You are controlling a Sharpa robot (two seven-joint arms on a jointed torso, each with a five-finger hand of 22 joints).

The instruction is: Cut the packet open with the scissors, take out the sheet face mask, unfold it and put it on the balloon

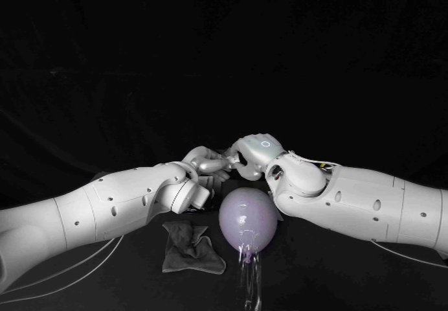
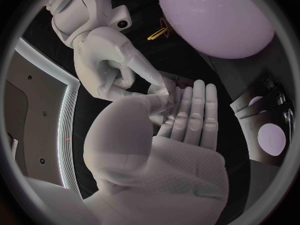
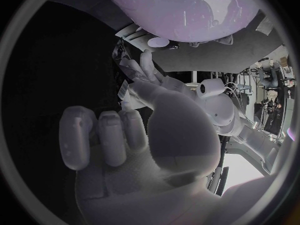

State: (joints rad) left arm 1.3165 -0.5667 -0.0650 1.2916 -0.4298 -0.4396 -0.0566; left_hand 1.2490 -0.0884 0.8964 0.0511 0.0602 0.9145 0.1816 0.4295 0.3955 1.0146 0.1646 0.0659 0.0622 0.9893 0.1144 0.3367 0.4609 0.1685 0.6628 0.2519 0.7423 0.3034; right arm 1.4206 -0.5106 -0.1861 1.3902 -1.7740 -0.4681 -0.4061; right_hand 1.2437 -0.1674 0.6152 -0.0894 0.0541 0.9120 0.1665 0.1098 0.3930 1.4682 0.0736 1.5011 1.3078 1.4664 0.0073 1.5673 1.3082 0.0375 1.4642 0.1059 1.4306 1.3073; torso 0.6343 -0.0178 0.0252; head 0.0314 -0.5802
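The lavender balloon (image 1: 247, 219) lies on the black table, close in front of me, with a shiny clear streak (image 1: 248, 280) trailing from its near end. A crumpled grey sheet (image 1: 191, 247) lies flat on the table just left of it. My left hand (image 1: 207, 161) and right hand (image 1: 254, 154) meet fingertip to fingertip behind the balloon's far end. In the left wrist view the left hand (image 2: 187, 112) has straight fingers, its thumb against the right hand's fingertips (image 2: 161, 87). The right hand (image 3: 125, 130) has several fingers curled. Whether anything is pinched between the hands is hidden.
A small yellow object (image 2: 156, 33) lies beside the balloon (image 2: 215, 17) in the left wrist view. Both forearms flank the balloon closely, the left arm (image 1: 112, 207) above the grey sheet. The balloon (image 3: 181, 10) sits close to the right hand.
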